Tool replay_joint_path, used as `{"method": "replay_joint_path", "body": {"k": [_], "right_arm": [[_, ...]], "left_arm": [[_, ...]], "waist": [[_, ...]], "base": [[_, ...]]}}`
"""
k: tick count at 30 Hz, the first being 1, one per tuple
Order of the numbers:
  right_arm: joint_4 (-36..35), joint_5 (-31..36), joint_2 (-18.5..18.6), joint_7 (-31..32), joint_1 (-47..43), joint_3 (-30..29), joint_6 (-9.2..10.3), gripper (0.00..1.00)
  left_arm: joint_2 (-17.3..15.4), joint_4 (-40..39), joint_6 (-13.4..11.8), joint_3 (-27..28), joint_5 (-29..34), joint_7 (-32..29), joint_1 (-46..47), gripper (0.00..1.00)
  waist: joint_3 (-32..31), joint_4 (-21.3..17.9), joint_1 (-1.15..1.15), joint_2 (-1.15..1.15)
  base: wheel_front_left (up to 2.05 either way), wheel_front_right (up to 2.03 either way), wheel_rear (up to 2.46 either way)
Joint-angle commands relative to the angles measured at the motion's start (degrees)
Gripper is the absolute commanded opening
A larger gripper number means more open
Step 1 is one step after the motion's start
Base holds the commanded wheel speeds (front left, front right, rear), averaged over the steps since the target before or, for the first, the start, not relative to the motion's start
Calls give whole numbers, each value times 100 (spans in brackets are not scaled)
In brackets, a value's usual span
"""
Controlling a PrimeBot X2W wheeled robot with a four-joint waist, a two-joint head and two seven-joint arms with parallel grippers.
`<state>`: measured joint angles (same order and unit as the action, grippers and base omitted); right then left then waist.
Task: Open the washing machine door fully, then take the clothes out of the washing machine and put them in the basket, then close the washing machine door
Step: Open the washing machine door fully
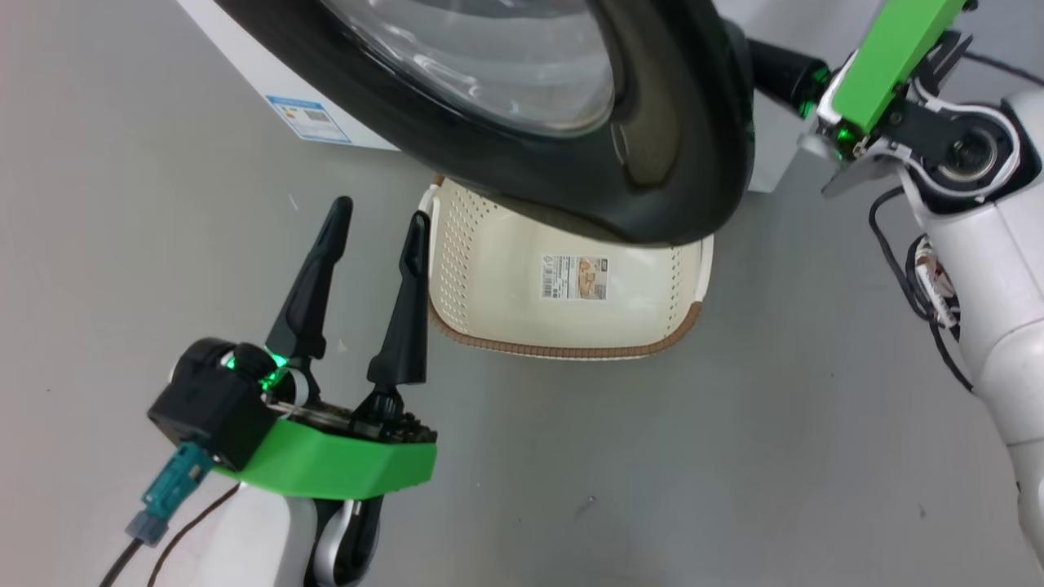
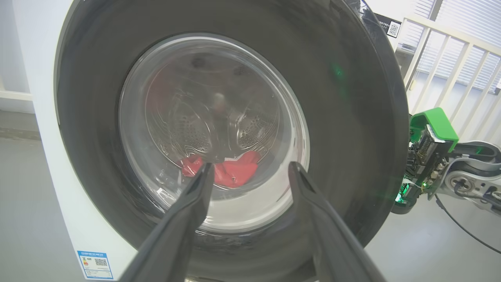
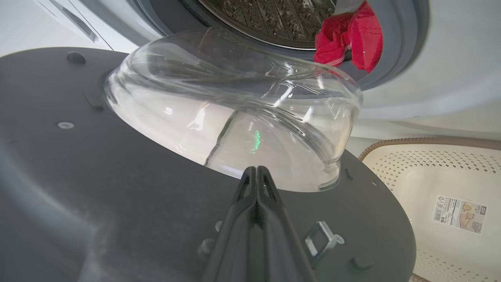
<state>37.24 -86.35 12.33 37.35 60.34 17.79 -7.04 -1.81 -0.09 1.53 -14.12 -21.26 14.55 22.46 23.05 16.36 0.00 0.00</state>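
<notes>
The left claw point(image 1: 381, 214) stands spread wide, while the right claw point(image 3: 256, 174) is pressed fully together.

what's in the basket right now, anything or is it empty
Empty, as far as it shows: the basket has a bare floor but for its paper label. The red clothes lie in the washing machine drum.

white arms point(image 1: 999, 326), green wrist covers point(image 1: 342, 469)
</notes>
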Motion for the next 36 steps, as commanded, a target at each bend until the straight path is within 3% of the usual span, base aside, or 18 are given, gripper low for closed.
{"method": "replay_joint_path", "body": {"k": [1,36], "right_arm": [[-270,-59,-127,65,-219,112,-45,0],[-1914,-535,-6,427,-2631,257,-45,0]], "left_arm": [[-107,-151,-37,207,-14,45,-112,100],[-107,226,-290,126,-69,45,-903,100]], "waist": [[-193,121,0,0],[-1484,947,0,0]], "base": [[0,0,0],[0,0,0]]}}
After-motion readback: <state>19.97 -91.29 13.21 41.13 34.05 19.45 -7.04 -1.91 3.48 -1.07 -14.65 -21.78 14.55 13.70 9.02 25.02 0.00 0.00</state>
